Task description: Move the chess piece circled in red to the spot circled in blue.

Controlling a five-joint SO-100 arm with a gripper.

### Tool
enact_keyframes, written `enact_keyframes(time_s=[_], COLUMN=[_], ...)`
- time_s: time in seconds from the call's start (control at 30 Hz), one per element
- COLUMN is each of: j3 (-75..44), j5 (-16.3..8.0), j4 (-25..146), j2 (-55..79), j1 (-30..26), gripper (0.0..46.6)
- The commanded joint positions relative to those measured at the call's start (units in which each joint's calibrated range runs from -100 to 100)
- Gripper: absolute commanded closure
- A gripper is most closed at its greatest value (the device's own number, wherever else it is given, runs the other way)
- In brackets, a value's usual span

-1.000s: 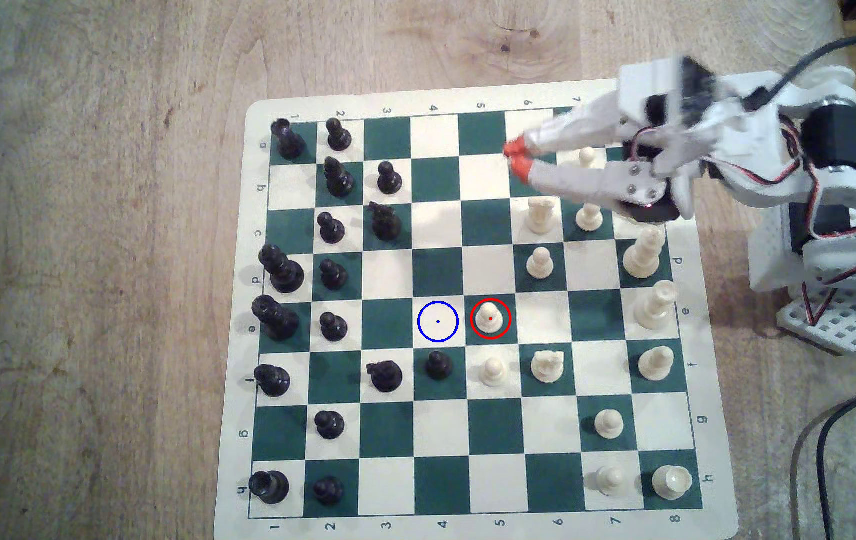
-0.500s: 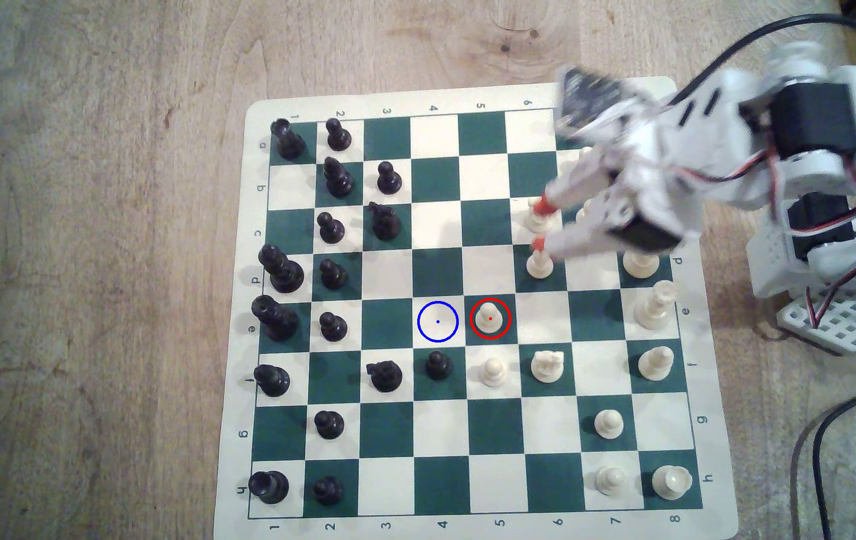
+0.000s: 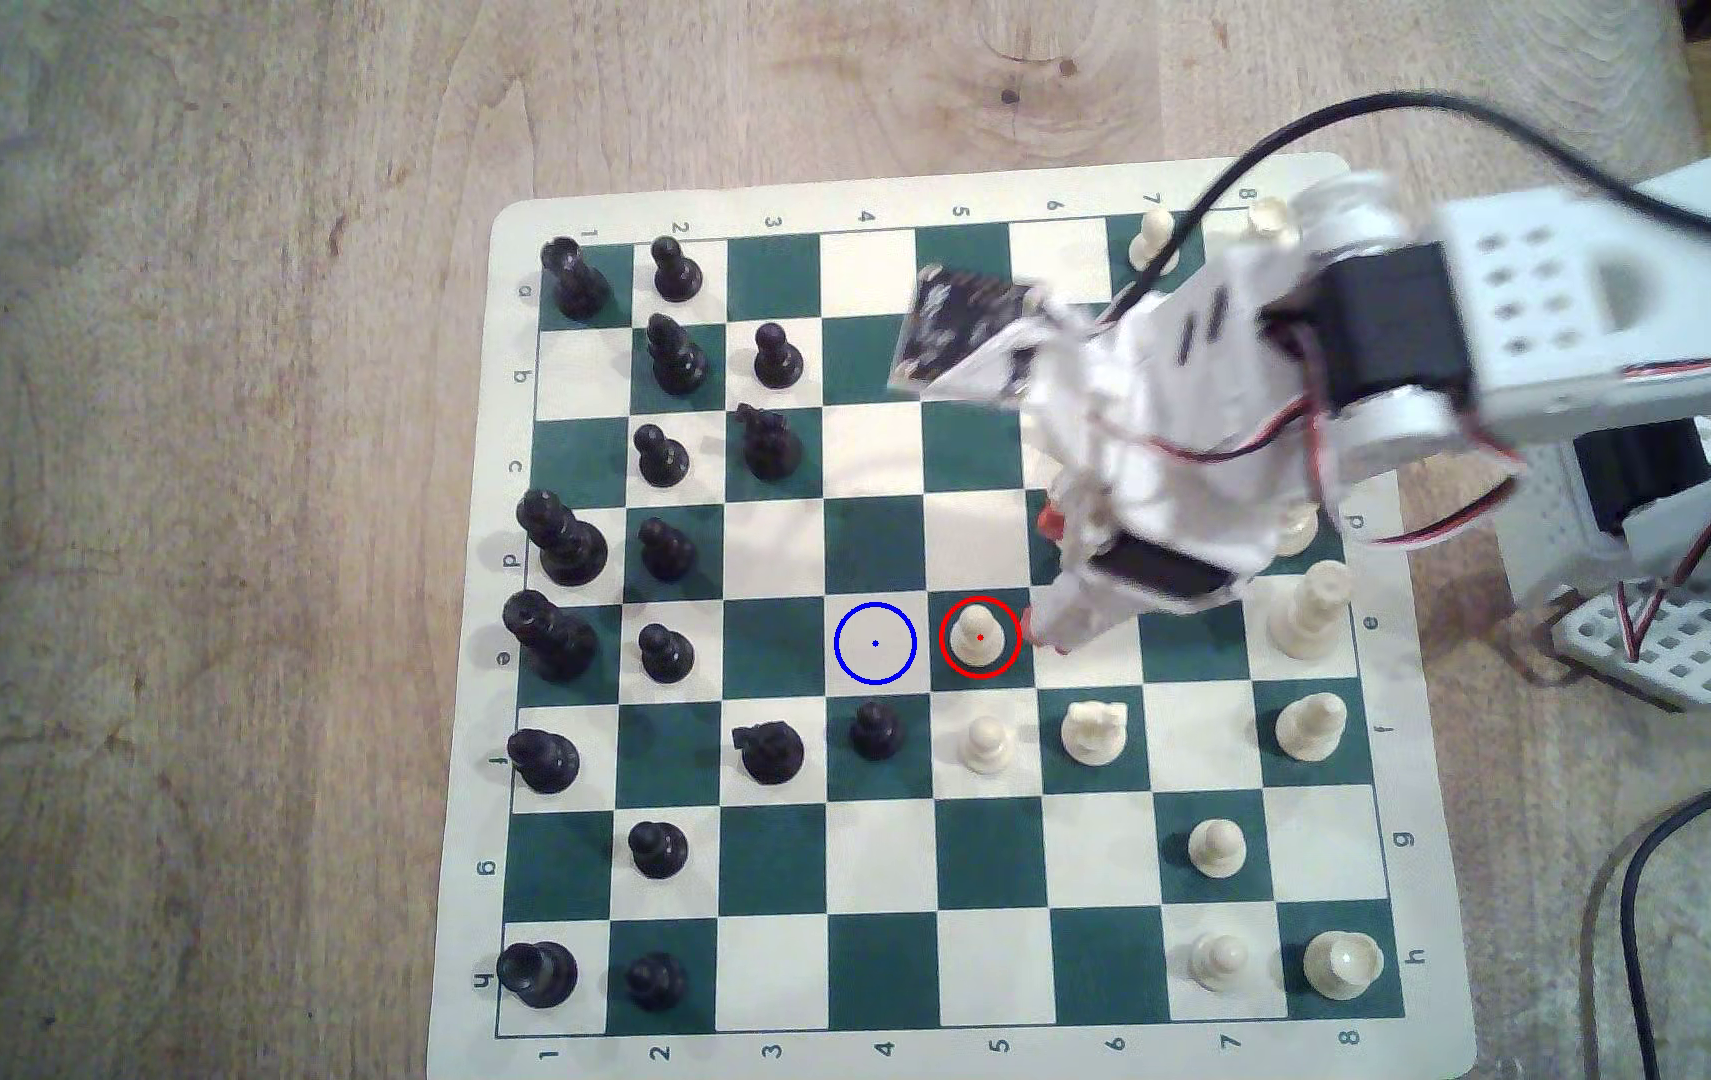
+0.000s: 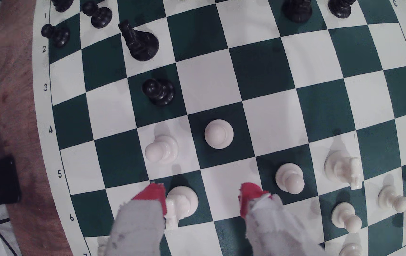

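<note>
My claw (image 4: pixel 203 197) is spread wide & empty, so I need to ease fwd w/o clipping the cream knight (image 4: pixel 181 204), straddle the red-ringed pawn (image 3: pixel 979 636) mid-board beside the blue-ringed spot (image 3: pixel 875 644), then pinch under its head.

green-and-cream chequered board (image 3: pixel 778 280), cream pawn (image 3: pixel 979 636) ringed red, blue-ringed cream square (image 3: pixel 875 644), red-tipped tool (image 4: pixel 203 199)

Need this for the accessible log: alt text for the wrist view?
The open gripper, with red fingertips, hovers over a green-and-cream chessboard, nothing between its jaws. A cream pawn stands on a green square just ahead of it, with more cream pieces on both sides and black pieces farther off.
</note>
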Motion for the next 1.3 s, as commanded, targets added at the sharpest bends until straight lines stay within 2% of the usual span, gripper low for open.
enact_keyframes(time_s=[0.0, 0.13, 0.27, 1.27], j3=[-7.8, -9.8, -11.3, -11.7], j5=[0.0, 0.5, 0.6, 0.6], j4=[0.0, -0.2, -0.6, -9.9], j2=[4.5, 9.3, 12.6, 25.3], j1=[-0.1, -0.2, -0.1, 0.3], gripper=[29.9, 32.1, 30.9, 31.1])
